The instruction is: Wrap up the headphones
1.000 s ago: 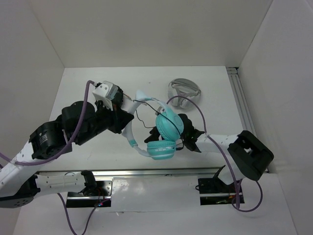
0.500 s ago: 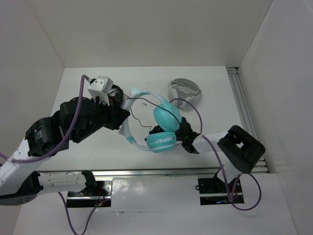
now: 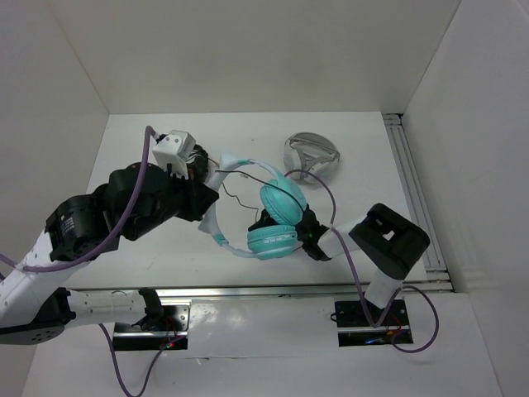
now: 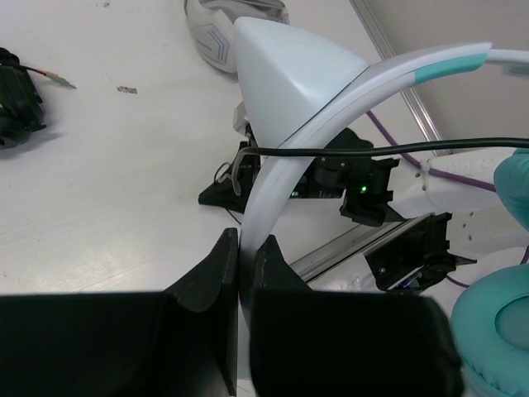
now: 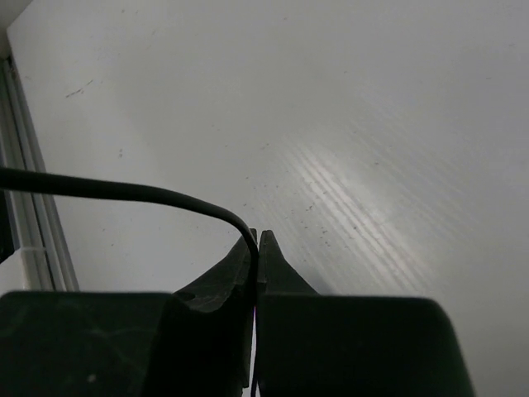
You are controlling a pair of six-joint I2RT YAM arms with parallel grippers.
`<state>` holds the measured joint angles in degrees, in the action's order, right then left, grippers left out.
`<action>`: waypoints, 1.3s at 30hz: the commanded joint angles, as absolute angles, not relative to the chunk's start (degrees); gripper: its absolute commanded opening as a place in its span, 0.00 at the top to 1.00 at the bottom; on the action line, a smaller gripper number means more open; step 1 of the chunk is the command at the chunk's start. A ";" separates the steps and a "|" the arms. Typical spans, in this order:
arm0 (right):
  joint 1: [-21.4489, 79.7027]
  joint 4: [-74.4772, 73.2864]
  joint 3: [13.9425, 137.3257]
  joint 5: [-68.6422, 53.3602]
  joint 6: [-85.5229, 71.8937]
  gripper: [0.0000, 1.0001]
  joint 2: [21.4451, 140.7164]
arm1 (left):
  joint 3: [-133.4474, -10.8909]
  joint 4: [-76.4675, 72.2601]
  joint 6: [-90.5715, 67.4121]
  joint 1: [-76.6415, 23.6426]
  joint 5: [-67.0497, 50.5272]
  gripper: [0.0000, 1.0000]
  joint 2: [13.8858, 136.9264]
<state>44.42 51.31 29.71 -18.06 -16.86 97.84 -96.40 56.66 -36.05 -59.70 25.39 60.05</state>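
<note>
The headphones (image 3: 283, 201) hang above the table, their two teal ear cups stacked near the middle. My left gripper (image 4: 245, 240) is shut on the pale headband (image 4: 285, 157), which rises from between its fingers; in the top view this gripper (image 3: 207, 188) sits at the band's left side. The thin black cable (image 5: 124, 192) arcs in from the left and drops between the fingers of my right gripper (image 5: 258, 236), which is shut on it. Seen from the top, the right gripper (image 3: 264, 222) is mostly hidden beneath the ear cups. The cable (image 4: 372, 149) also crosses the headband.
White and grey headphones (image 3: 310, 155) lie at the back right of the table. A black object with a red-tipped wire (image 4: 16, 83) lies to the left. An aluminium rail (image 3: 411, 182) runs along the right edge and another (image 3: 248, 291) along the front. White walls enclose the table.
My right gripper went from open to shut, pinching the cable, as it sank lower under the ear cups. The left gripper kept its hold on the headband, shifting only slightly.
</note>
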 commanded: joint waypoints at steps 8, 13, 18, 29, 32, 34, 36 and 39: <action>41.14 44.48 28.39 1.64 -14.85 1.00 84.83 | -99.14 56.42 -38.67 -59.59 27.60 1.00 56.87; 35.25 39.12 27.86 10.81 -18.81 1.00 80.51 | -97.57 58.27 -39.20 -59.59 26.46 1.00 56.87; 29.10 35.69 28.56 9.24 -20.91 1.00 77.09 | -96.33 60.73 -38.58 -59.06 24.79 1.00 56.87; 19.87 31.64 30.67 5.63 -20.92 1.00 72.34 | -93.53 61.26 -34.19 -59.06 15.13 1.00 60.46; 16.80 29.10 32.95 3.62 -20.92 1.00 71.81 | -89.32 59.87 -33.66 -59.06 12.74 1.00 61.08; 15.39 28.13 34.10 2.90 -21.61 1.00 71.20 | -87.46 58.72 -33.66 -59.06 12.22 1.00 58.99; 13.29 28.13 34.63 0.80 -22.49 1.00 71.19 | -85.53 58.18 -33.05 -59.06 10.99 1.00 58.36; 12.22 27.43 36.38 -0.53 -23.03 1.00 70.58 | -84.90 58.18 -32.26 -59.06 9.50 1.00 57.83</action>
<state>13.17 28.12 32.82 1.67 -21.69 72.42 -83.74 64.29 -32.73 -59.33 13.30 60.64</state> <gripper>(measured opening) 0.022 0.129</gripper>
